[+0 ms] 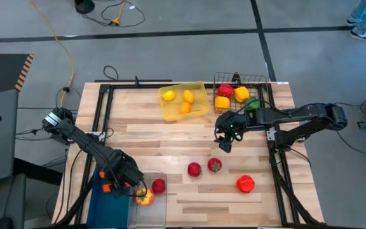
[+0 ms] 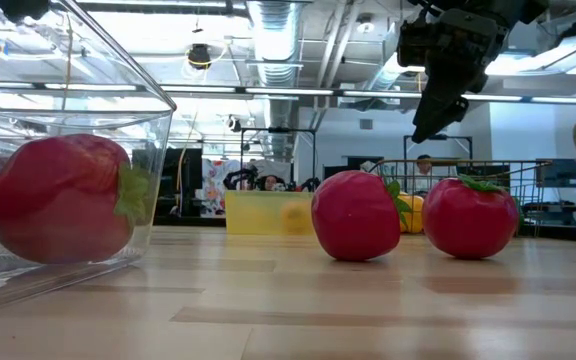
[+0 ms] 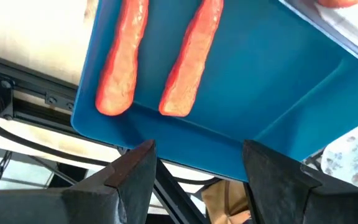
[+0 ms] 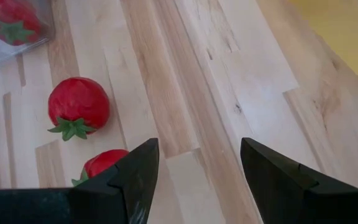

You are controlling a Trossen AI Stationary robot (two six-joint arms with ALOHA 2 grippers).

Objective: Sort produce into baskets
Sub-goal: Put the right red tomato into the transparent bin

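Observation:
My right gripper (image 1: pixel 224 144) hangs open and empty above the table, just on the far side of two red tomatoes (image 1: pixel 194 169) (image 1: pixel 215 165) that rest on the wood; both show in the right wrist view (image 4: pixel 78 106) (image 4: pixel 101 165). My left gripper (image 3: pixel 197 149) is open and empty over the blue bin (image 1: pixel 99 198), which holds two orange carrots (image 3: pixel 122 62) (image 3: pixel 188 62). The clear bin (image 1: pixel 151 213) holds a tomato (image 1: pixel 159 186) and a yellow-orange piece (image 1: pixel 144 198). A red pepper (image 1: pixel 245 184) lies near the front right.
The yellow tray (image 1: pixel 199 95) with lemons (image 1: pixel 168 95) stands at the far middle. The black wire basket (image 1: pixel 259 80) beside it holds red, yellow, orange and green peppers. Bare wood lies between the tray and the tomatoes. A dark frame runs along the table's edges.

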